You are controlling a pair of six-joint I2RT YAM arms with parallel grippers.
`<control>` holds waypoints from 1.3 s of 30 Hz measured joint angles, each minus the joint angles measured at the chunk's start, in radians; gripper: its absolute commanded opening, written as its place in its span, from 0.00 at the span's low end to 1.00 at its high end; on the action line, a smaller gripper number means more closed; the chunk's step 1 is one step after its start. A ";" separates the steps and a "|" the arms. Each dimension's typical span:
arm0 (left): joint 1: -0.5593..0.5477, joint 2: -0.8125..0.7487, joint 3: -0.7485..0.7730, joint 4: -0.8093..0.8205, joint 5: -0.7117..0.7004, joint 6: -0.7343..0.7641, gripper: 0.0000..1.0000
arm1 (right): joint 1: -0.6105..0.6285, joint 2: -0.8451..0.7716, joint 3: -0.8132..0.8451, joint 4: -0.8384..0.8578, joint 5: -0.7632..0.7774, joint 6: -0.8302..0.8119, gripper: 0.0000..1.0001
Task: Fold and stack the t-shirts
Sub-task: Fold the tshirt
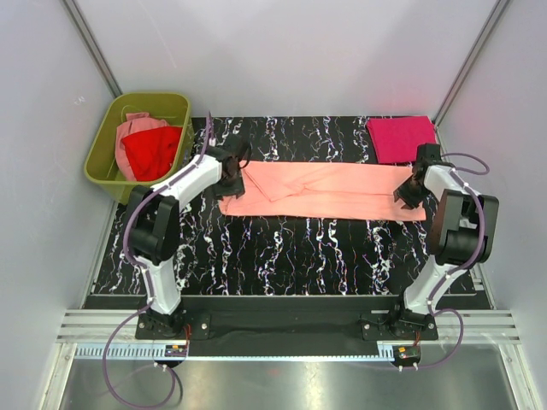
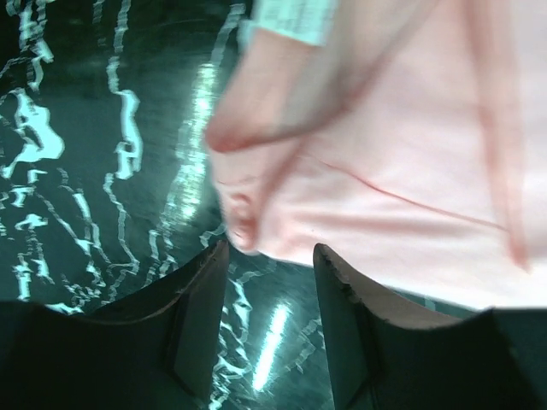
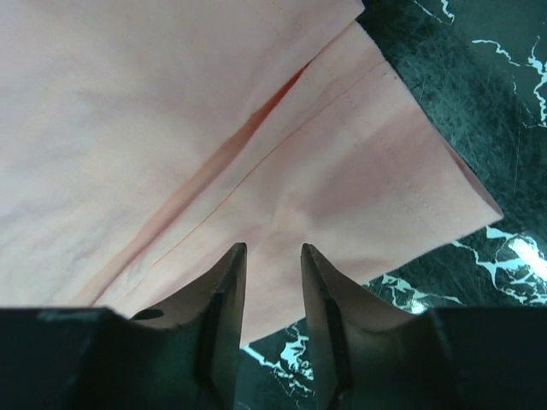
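A salmon-peach t-shirt (image 1: 329,190) lies folded into a long strip across the dark marbled table. My left gripper (image 1: 229,176) is at its left end. In the left wrist view it (image 2: 271,252) is open, with bare table between the jaws and the shirt's edge (image 2: 385,171) just past the tips. My right gripper (image 1: 403,195) is at the strip's right end. In the right wrist view it (image 3: 272,249) is open, its tips over the hemmed cloth (image 3: 256,128), nothing pinched. A folded magenta-pink t-shirt (image 1: 400,138) lies at the back right.
An olive-green bin (image 1: 176,106) at the back left holds a red t-shirt (image 1: 152,152) and a dusty pink one (image 1: 137,128). White walls close in the table on three sides. The arm bases stand at the near edge.
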State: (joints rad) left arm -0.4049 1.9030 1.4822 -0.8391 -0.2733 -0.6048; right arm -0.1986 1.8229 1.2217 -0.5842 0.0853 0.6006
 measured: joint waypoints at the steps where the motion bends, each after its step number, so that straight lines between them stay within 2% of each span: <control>1: -0.011 -0.012 0.006 0.004 0.011 -0.001 0.50 | 0.000 -0.012 0.000 -0.003 -0.002 0.000 0.42; 9: -0.044 0.022 0.045 0.064 0.077 -0.058 0.46 | 0.005 -0.169 -0.001 -0.020 -0.055 -0.004 0.56; 17: -0.029 0.325 0.298 0.036 0.077 -0.072 0.46 | 0.062 -0.291 0.029 -0.045 -0.091 -0.008 0.71; 21: -0.008 0.402 0.441 -0.002 0.084 -0.068 0.47 | 0.102 -0.345 0.029 -0.046 -0.118 0.005 0.75; 25: 0.037 0.502 0.595 0.018 0.133 -0.031 0.50 | 0.166 -0.387 0.029 -0.028 -0.152 0.016 0.77; 29: 0.086 0.594 0.752 0.104 0.224 0.011 0.54 | 0.198 -0.402 0.031 -0.025 -0.187 0.015 0.77; 32: 0.104 0.573 0.735 0.183 0.265 0.035 0.58 | 0.196 -0.402 0.053 -0.057 -0.184 0.004 0.77; 34: 0.094 0.490 0.621 0.255 0.274 0.050 0.59 | 0.196 -0.404 0.086 -0.077 -0.183 -0.001 0.77; 39: -0.032 0.229 0.420 0.350 0.272 0.066 0.54 | 0.196 -0.470 0.132 -0.094 -0.185 0.000 0.77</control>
State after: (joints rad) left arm -0.4374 2.1315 1.9026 -0.4892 -0.0010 -0.5388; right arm -0.0029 1.3533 1.3540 -0.6781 -0.0998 0.6010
